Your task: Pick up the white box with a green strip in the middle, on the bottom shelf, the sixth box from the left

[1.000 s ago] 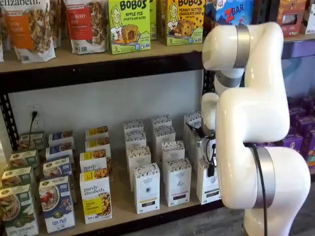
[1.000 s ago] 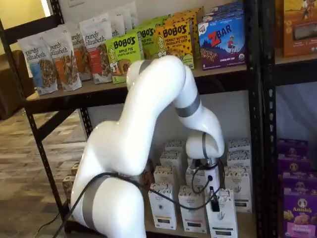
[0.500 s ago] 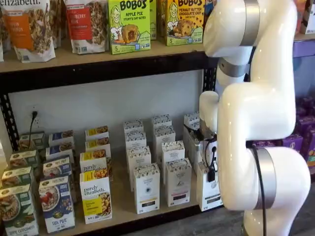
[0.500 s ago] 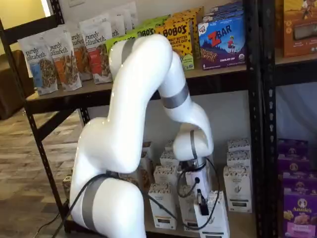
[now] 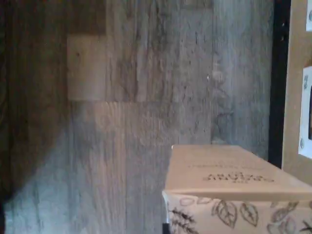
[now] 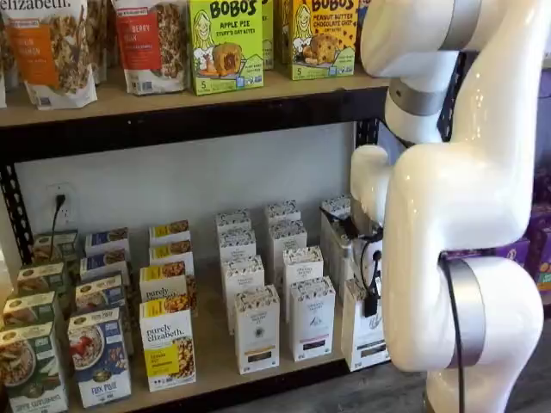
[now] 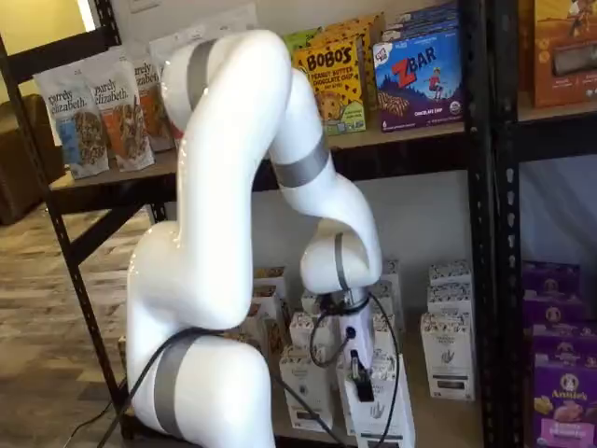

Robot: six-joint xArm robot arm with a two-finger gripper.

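The white box with a green strip (image 7: 381, 411) is seen in a shelf view at the front edge of the bottom shelf (image 7: 448, 422), directly under the gripper (image 7: 359, 381), whose black finger is laid against the carton's upper front. In both shelf views the same carton (image 6: 365, 331) is shown drawn forward of its row, with a black cable hanging down in front of it. In the wrist view the carton (image 5: 234, 190) is seen close beneath the camera, its leaf-patterned face and a plain printed panel in sight, held out over grey wooden floor planks (image 5: 146, 97), with the black front rail (image 5: 279, 73) and the tan surface of the shelf beside it. The carton appears to be pinched by the gripper, though only one finger is visible and the closure cannot be told for certain. Like white cartons (image 6: 257, 327) are stood in rows beside it on the shelf, and yellow-banded purely elizabeth boxes (image 6: 167, 344) are set farther along.
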